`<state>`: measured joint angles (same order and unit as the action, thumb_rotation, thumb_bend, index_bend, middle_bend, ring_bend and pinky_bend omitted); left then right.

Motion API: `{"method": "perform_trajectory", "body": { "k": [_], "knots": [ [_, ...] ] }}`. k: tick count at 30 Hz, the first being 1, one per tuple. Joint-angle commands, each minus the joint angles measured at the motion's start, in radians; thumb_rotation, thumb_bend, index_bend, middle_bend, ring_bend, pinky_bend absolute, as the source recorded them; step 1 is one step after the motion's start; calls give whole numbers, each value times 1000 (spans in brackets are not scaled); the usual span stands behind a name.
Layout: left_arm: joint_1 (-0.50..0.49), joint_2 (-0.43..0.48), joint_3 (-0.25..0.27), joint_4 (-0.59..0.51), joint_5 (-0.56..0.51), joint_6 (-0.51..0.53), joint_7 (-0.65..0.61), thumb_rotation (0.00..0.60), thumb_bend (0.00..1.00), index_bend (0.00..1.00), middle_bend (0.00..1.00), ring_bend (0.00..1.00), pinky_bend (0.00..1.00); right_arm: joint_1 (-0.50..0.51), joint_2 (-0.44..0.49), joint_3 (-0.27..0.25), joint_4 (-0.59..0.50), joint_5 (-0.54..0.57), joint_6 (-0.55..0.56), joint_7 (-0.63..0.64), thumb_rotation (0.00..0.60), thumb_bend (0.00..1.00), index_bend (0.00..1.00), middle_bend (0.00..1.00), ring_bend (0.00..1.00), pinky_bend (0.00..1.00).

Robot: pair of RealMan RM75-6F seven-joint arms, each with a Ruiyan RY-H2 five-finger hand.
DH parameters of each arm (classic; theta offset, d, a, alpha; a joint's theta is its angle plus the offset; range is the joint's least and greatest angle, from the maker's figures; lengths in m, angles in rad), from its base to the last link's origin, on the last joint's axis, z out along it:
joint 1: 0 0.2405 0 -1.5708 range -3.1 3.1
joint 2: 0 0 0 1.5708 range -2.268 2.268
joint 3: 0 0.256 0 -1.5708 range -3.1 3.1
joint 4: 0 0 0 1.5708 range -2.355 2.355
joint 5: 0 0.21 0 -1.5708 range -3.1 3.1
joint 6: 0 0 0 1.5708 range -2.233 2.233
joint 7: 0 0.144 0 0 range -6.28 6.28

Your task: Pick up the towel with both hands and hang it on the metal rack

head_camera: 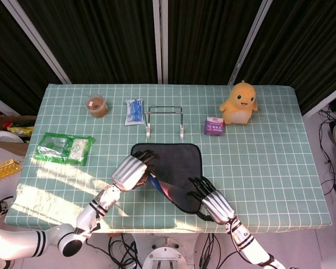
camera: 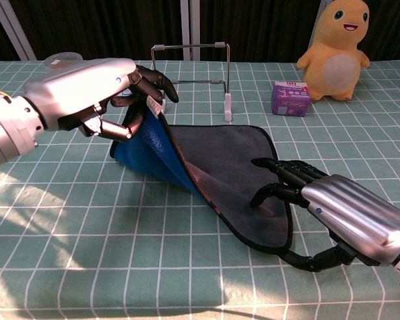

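A dark grey towel (head_camera: 179, 162) (camera: 230, 157) with a blue underside lies in the middle of the table. My left hand (head_camera: 130, 171) (camera: 87, 97) grips its left corner and holds it raised, so the blue side shows. My right hand (head_camera: 214, 205) (camera: 343, 217) is at the towel's near right corner. Its fingertips (camera: 267, 193) are bent down onto the cloth and its thumb is low beside the edge, apart from them. The metal rack (head_camera: 182, 132) (camera: 227, 100) stands upright and bare just behind the towel.
A yellow duck toy (head_camera: 240, 103) (camera: 337, 50) and a purple box (head_camera: 214, 125) (camera: 290, 98) stand at the back right. A jar (head_camera: 96, 105), a blue-white packet (head_camera: 134, 111) and a green bag (head_camera: 64, 147) are on the left. The table's front edge is close under both hands.
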<state>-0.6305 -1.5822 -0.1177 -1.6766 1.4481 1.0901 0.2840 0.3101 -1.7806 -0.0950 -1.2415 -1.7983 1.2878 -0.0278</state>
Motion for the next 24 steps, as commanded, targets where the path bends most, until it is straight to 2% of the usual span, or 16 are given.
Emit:
{"method": "perform_trajectory", "body": {
  "k": [1, 8, 12, 19, 24],
  "knots": [
    [0, 2, 1, -2, -1, 2, 0, 600, 620, 733, 244, 169, 305, 0, -18, 4, 19, 2, 17, 10, 600, 317, 381, 0, 0, 0],
    [-2, 6, 6, 0, -8, 2, -4, 600, 620, 732, 244, 169, 305, 2, -43, 3, 59, -8, 62, 48, 600, 414, 456, 0, 0, 0],
    [-2, 8, 6, 3, -13, 4, -12, 600, 620, 731, 244, 169, 305, -2, -51, 2, 80, -7, 88, 73, 600, 432, 504, 0, 0, 0],
    [3, 12, 4, 1, -22, 13, -24, 600, 624, 740, 244, 169, 305, -10, -68, 21, 119, 4, 145, 120, 600, 453, 719, 32, 0, 0],
    [20, 19, -3, -11, -28, 43, -70, 600, 623, 758, 245, 169, 304, -27, -81, 61, 127, 42, 212, 241, 600, 483, 920, 117, 0, 0]
  ]
}}
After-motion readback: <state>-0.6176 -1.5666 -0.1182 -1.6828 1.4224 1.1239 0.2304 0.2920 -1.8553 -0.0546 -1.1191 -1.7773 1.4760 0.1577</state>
